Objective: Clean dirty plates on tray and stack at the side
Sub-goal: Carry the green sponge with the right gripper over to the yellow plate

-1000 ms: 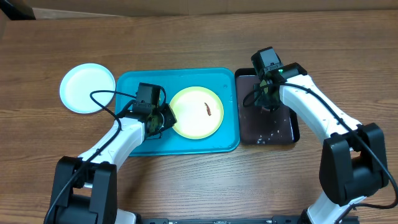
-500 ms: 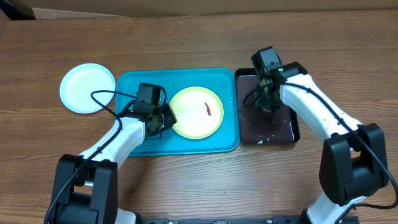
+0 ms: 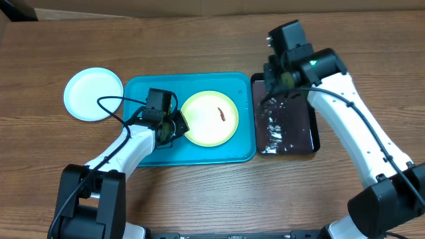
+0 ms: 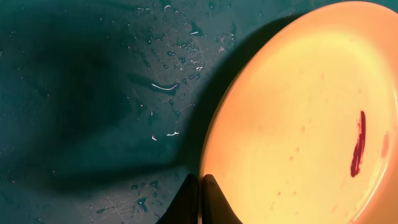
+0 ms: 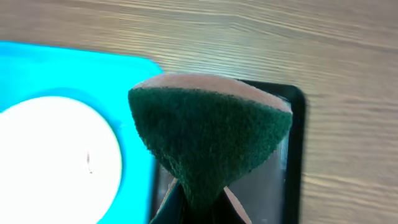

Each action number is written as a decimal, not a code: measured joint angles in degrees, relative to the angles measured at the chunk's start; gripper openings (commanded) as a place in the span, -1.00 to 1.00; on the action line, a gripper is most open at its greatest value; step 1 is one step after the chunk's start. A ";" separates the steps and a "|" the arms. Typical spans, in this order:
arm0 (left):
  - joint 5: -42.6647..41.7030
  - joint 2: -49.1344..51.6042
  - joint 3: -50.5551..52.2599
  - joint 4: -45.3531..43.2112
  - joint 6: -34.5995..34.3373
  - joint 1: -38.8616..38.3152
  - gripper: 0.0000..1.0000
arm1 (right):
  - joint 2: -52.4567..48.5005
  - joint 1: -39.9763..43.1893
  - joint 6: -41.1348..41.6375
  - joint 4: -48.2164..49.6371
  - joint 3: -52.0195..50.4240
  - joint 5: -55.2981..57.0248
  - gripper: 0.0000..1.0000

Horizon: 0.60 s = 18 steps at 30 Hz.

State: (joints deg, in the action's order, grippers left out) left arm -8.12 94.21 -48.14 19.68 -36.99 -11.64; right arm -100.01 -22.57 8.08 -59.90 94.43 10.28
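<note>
A yellow-green plate (image 3: 206, 129) with a brown smear (image 3: 222, 115) lies on the turquoise tray (image 3: 147, 89). My left gripper (image 3: 174, 126) is shut on that plate's left rim; in the left wrist view its jaws (image 4: 200, 198) pinch the edge of the plate (image 4: 298, 124). A pale white-cyan plate (image 3: 93, 93) lies on the table left of the tray; I cannot tell whether another plate lies under it. My right gripper (image 3: 282, 78) is shut on a green sponge (image 5: 208, 137) and holds it above the black tray's far end, right of the plate (image 5: 56, 155).
A glossy black tray (image 3: 299, 126) with wet foamy streaks sits right against the turquoise tray's right side; it also shows in the right wrist view (image 5: 292, 162). Water drops lie on the turquoise tray's floor (image 4: 93, 93). Wooden table all around.
My right arm has risen from the black tray with the sponge and shifted toward the far end, leaving wet streaks there. The left arm and the plate have not moved.
</note>
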 measured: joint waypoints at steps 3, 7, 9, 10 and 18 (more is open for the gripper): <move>0.00 0.00 0.00 0.00 0.02 0.00 -0.92 | -0.13 -2.73 -0.20 0.46 -0.02 0.11 -0.93; 0.00 0.00 0.00 0.02 0.13 0.00 -0.91 | -0.13 -4.61 1.03 -1.18 -0.02 3.69 -0.93; 0.00 0.00 0.00 0.04 0.13 0.00 -0.92 | -0.13 -4.44 1.79 -2.82 -0.02 5.07 -0.93; 0.00 0.00 0.00 0.04 0.13 0.00 -0.91 | -0.13 -4.42 2.19 -3.17 -0.02 5.35 -0.92; -0.20 0.02 0.00 -0.37 0.15 0.00 -0.92 | -0.13 -4.66 3.30 1.73 -0.07 0.04 -0.92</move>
State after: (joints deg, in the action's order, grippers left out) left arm -8.32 94.24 -48.14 19.31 -36.84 -11.64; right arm -100.14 -27.22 11.38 -58.17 94.37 10.33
